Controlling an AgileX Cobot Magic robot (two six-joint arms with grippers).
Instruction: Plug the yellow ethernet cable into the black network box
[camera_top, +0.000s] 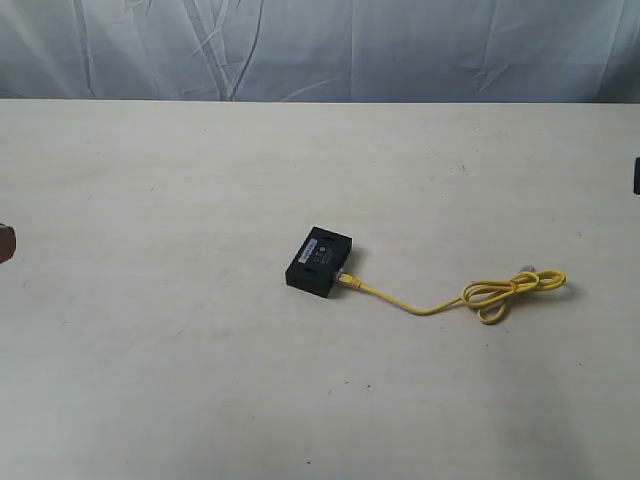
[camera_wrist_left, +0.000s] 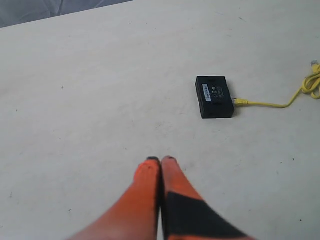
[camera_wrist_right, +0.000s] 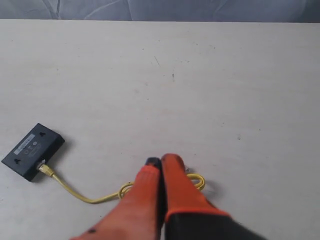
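Exterior view shows the black network box (camera_top: 320, 261) lying flat near the middle of the desk (camera_top: 200, 350). One plug (camera_top: 347, 281) of the yellow ethernet cable (camera_top: 430, 305) meets the box's side. The cord trails off to the right and ends in a loose loop (camera_top: 505, 292). The left gripper (camera_wrist_left: 160, 160) is clenched and empty, well apart from the box. The right gripper (camera_wrist_right: 161, 161) is also clenched on nothing, its orange fingers (camera_wrist_right: 175, 185) partly hiding the loop from its wrist camera.

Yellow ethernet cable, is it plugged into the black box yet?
Looks plugged in: the yellow ethernet cable meets the black network box at its side.
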